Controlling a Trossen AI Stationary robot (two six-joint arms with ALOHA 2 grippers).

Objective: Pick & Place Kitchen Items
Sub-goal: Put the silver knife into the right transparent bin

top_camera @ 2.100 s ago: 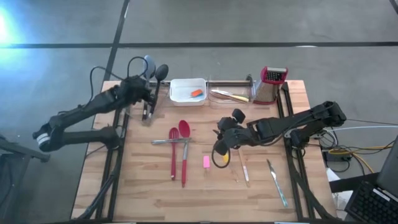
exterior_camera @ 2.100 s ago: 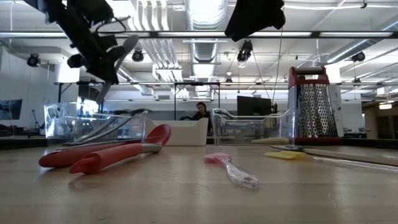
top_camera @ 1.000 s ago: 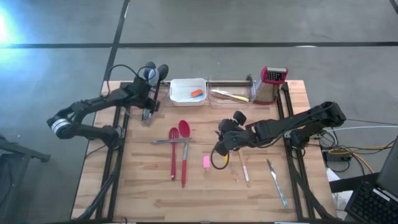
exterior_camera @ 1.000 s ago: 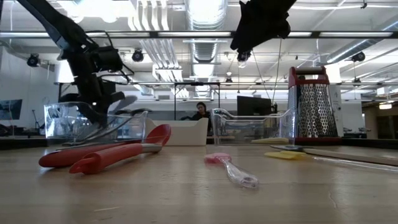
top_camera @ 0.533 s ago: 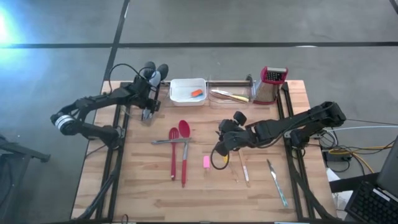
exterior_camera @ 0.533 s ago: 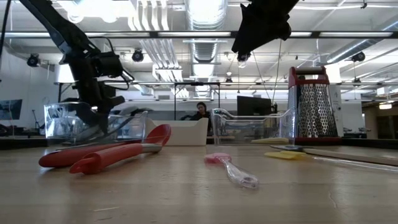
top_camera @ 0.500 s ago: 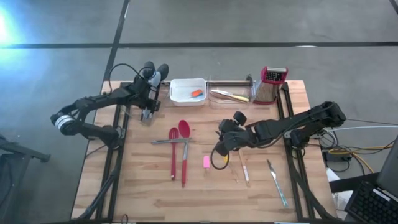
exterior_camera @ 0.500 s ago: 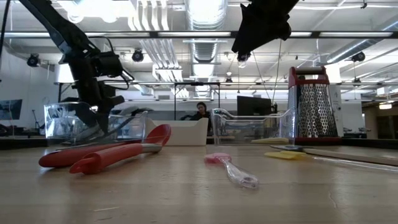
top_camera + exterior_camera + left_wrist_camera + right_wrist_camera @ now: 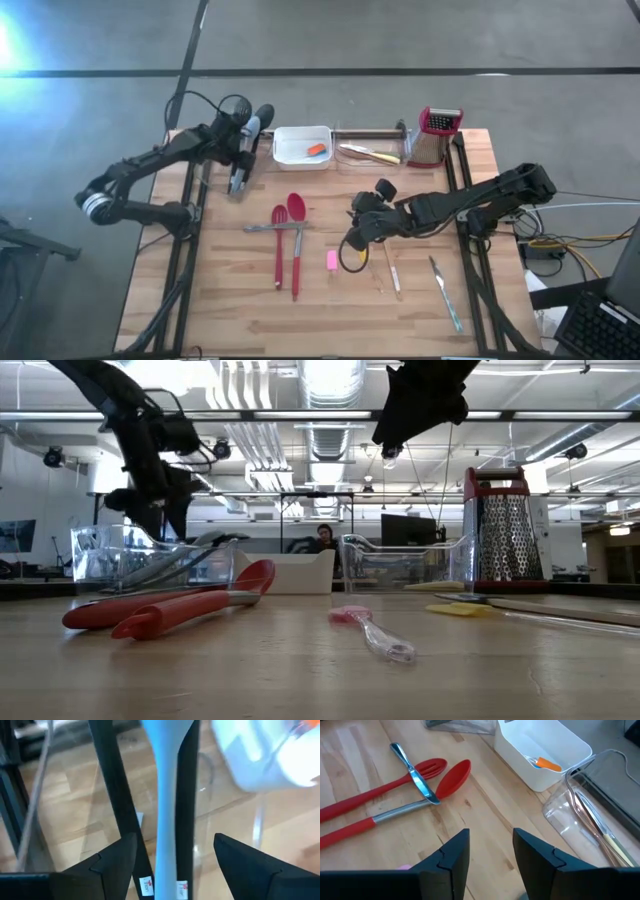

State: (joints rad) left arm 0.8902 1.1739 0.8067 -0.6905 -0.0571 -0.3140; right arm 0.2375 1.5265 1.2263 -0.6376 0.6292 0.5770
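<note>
My left gripper (image 9: 240, 158) hangs open over the clear bin (image 9: 150, 555) at the table's far left. Below its spread fingers (image 9: 115, 865) lie a pale grey handle (image 9: 165, 820) and two black handles (image 9: 186, 795); the utensils lean in the bin, heads out over its far end (image 9: 262, 115). My right gripper (image 9: 350, 242) hovers open above mid-table, nothing between its fingers (image 9: 445, 865). A red spoon and a red slotted spatula (image 9: 287, 240) lie flat with a knife (image 9: 415, 770) across them. A pink-headed utensil with a clear handle lies near my right gripper.
A white tray (image 9: 302, 146) holding an orange block (image 9: 547, 764) stands at the far middle. Beside it a second clear bin (image 9: 368, 153) holds pale-handled knives. The red-topped grater (image 9: 437, 135) stands far right. Two more knives (image 9: 393, 272) (image 9: 446, 292) lie near right.
My left gripper has opened and risen out of the far-left clear bin, letting go of the grey-handled utensil, which stays leaning in the bin beside the black ones. My right gripper has kept still.
</note>
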